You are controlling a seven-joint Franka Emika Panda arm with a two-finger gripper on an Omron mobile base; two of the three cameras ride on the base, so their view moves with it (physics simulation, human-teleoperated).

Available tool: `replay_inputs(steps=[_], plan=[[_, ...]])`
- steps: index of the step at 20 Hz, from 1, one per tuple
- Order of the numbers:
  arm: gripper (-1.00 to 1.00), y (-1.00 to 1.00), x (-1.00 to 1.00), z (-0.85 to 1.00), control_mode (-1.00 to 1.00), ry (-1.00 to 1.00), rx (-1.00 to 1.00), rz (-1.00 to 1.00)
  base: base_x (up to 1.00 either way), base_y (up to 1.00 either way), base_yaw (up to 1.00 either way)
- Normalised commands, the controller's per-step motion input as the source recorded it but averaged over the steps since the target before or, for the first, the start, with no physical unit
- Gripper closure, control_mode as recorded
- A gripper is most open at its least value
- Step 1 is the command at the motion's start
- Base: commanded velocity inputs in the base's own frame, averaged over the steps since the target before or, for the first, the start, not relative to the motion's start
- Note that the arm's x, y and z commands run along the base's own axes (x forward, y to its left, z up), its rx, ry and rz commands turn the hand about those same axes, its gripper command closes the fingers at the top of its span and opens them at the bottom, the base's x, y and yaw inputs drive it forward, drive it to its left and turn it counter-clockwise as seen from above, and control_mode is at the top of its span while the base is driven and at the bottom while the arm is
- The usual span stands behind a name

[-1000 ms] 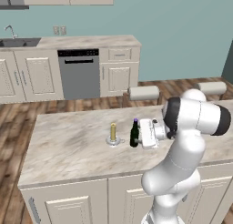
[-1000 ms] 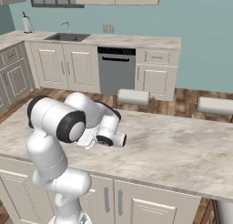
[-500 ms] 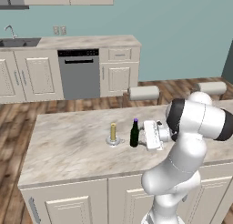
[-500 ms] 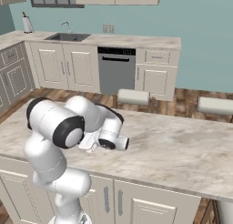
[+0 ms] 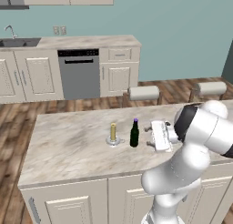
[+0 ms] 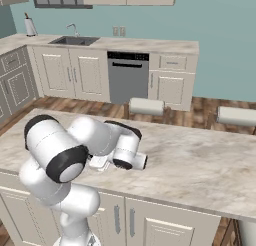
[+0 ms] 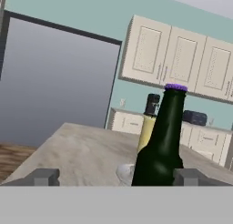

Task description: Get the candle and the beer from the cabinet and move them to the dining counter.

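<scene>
Left base view: beer and candle stood on the dining counter.
We judged the wide-open, empty gripper should back straight away from the beer.

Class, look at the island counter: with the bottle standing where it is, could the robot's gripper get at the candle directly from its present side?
Probably not directly. The beer stands between the open gripper and the candle, which in the hand view sits behind it, partly hidden.

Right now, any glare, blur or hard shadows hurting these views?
Left base view: flat even light, sharp; the beer and candle cast only faint shadows on the dining counter. Right base view: no glare, the arm blocks both. Hand view: bottle close and slightly soft, tilted horizon, open gripper tips at the bottom.
</scene>
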Motion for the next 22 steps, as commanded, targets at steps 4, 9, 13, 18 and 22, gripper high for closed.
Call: replay_inputs(steps=[4, 9, 13, 18, 22], plan=[[-1.0, 0.0, -0.38, 0.48, -1.0, 0.03, 0.0, -0.05, 0.0, 0.0, 0.0], [-1.0, -0.02, -0.46, 0.51, -1.0, 0.01, 0.0, -0.09, 0.0, 0.0, 0.0], [-1.0, -0.06, -0.5, 0.44, -1.0, 0.06, -0.02, -0.16, 0.0, 0.0, 0.0], [-1.0, -0.01, -0.34, 0.45, -1.0, 0.17, -0.09, -0.18, 0.0, 0.0, 0.0], [-1.0, 0.0, -0.27, 0.53, -1.0, 0.38, -0.05, -0.18, 0.0, 0.0, 0.0]])
